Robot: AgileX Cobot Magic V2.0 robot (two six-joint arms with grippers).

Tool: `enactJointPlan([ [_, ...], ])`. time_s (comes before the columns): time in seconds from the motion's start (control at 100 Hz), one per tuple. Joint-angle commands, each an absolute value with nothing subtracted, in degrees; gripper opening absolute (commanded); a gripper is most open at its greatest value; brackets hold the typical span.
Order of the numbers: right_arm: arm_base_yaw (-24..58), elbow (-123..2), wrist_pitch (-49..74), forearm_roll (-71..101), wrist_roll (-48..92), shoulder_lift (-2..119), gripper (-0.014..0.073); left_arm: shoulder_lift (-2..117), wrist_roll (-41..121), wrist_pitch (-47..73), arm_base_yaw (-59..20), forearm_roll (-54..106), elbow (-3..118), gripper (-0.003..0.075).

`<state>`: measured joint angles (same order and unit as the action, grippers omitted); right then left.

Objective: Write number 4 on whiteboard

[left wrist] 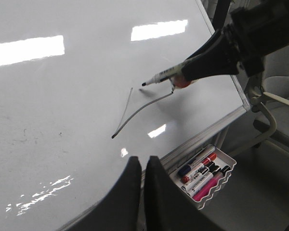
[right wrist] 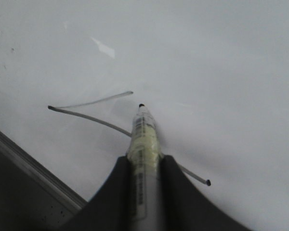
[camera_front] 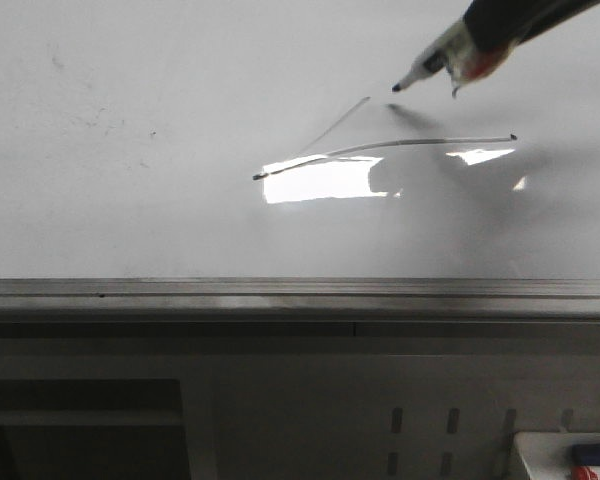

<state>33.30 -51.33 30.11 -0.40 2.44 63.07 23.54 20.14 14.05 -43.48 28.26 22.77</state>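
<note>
The whiteboard (camera_front: 130, 220) fills the upper part of the front view and also shows in the left wrist view (left wrist: 62, 96) and the right wrist view (right wrist: 221, 72). Of the number 4 (camera_front: 380, 148), two thin dark strokes show: a faint diagonal and a long crossbar (left wrist: 139, 108) (right wrist: 86, 117). My right gripper (camera_front: 485, 40) (right wrist: 144, 161) is shut on a white marker (camera_front: 430, 65) (left wrist: 166, 75) (right wrist: 144, 132). The marker's black tip hangs just above the board, a little right of the diagonal's top end, with its shadow apart from it. My left gripper (left wrist: 140, 163) is shut and empty over the board's near edge.
A grey metal edge strip (camera_front: 300, 290) runs along the board's near side. A white tray (left wrist: 225, 176) with several markers hangs below the board edge; its corner shows in the front view (camera_front: 570, 455). A chair (left wrist: 279, 86) stands beyond the board's right side.
</note>
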Motion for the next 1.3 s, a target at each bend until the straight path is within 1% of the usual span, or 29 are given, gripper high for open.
enactJointPlan([
  [0.0,33.4,-53.3,26.1,-0.4,2.4,64.1,-0.0044,24.0,19.6,9.7,-43.4,29.2,24.3,-0.002],
  [0.42,33.2,-53.3,23.7,-1.0,2.6,66.5,-0.0045,24.0,19.6,9.7,-43.4,29.0,24.3,-0.002],
  [0.57,33.2,-53.1,27.2,-1.3,2.6,66.5,-0.0044,24.0,19.6,9.7,-43.4,29.0,24.3,-0.002],
  [0.7,34.6,-48.5,30.7,3.5,2.6,66.5,-0.0044,24.0,19.6,9.7,-43.4,29.0,24.3,-0.002],
  [0.83,39.4,-40.8,26.7,6.3,2.5,66.5,-0.0044,24.0,19.6,9.7,-43.4,29.0,24.3,-0.002],
  [0.93,41.6,-38.3,24.1,6.3,0.0,66.5,-0.0044,24.0,19.6,9.7,-43.4,29.0,24.3,-0.002],
  [1.16,41.3,-40.2,22.2,5.8,0.0,66.3,-0.0044,24.0,19.6,9.7,-43.4,29.0,24.3,-0.002],
  [1.29,41.3,-43.5,22.3,5.8,0.0,65.3,-0.0044,24.0,19.6,9.7,-43.4,29.8,24.3,-0.002],
])
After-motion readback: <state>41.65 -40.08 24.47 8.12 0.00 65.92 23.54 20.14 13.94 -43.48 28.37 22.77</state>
